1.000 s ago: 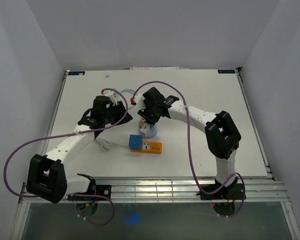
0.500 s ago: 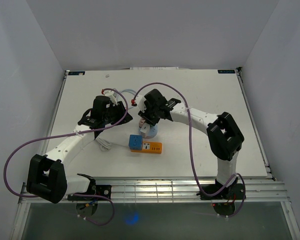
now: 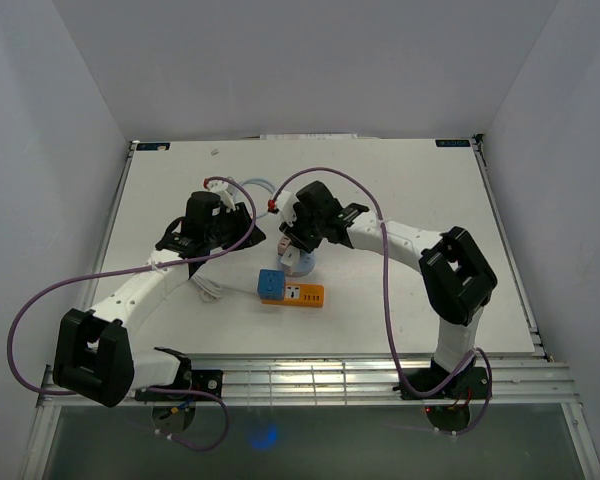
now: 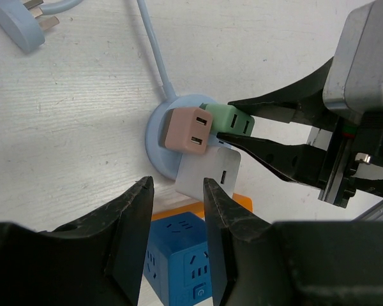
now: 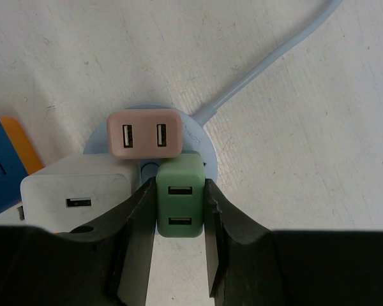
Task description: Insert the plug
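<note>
Top view: right hand [image 3: 288,247] hovers over the round hub [image 3: 302,264], mid-desk [image 3: 410,200]. Left wrist: left hand [image 4: 177,188] spread, holding nothing. Right wrist: it pinches the green plug [image 5: 180,204] at the hub's five o'clock. Best pushed straight in, kept square, no twisting.

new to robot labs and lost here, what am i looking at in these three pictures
The left arm and right arm stand at a white table. One picture looks down from above; the other two come from a camera on each wrist. On the table a round socket hub holds a pink adapter, a white adapter and a green adapter, beside a blue cube socket and an orange power strip. A loose blue plug lies nearby. The right tool is closed on the green adapter; the left tool hangs open and empty.
</note>
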Controlling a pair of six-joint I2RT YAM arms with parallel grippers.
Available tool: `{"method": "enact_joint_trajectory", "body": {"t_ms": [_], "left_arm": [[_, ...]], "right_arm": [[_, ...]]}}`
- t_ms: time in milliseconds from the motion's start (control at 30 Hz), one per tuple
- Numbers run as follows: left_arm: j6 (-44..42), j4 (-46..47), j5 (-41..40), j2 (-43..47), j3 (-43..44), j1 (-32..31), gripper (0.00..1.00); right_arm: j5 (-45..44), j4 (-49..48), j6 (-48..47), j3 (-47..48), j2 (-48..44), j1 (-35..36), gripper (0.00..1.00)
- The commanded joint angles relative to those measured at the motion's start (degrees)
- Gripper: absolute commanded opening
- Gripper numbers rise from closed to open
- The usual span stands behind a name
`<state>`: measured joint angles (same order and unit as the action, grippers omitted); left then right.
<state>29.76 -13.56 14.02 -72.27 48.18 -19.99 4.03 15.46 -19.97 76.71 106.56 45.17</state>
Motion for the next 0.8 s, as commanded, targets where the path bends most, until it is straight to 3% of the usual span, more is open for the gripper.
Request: {"method": "enact_joint_trajectory", "body": {"t_ms": [0, 767], "left_arm": [[-0.7, -0.6, 0.4, 2.7, 0.8, 0.2, 0.47], [-0.7, -1.3, 0.5, 2.7, 1.3, 0.2, 0.47]], "right_arm": [[0.7, 12.1, 0.8, -4.5, 8.4, -0.6, 0.08], [1.3, 9.9, 1.6, -7.3, 6.4, -2.3, 0.1]]}}
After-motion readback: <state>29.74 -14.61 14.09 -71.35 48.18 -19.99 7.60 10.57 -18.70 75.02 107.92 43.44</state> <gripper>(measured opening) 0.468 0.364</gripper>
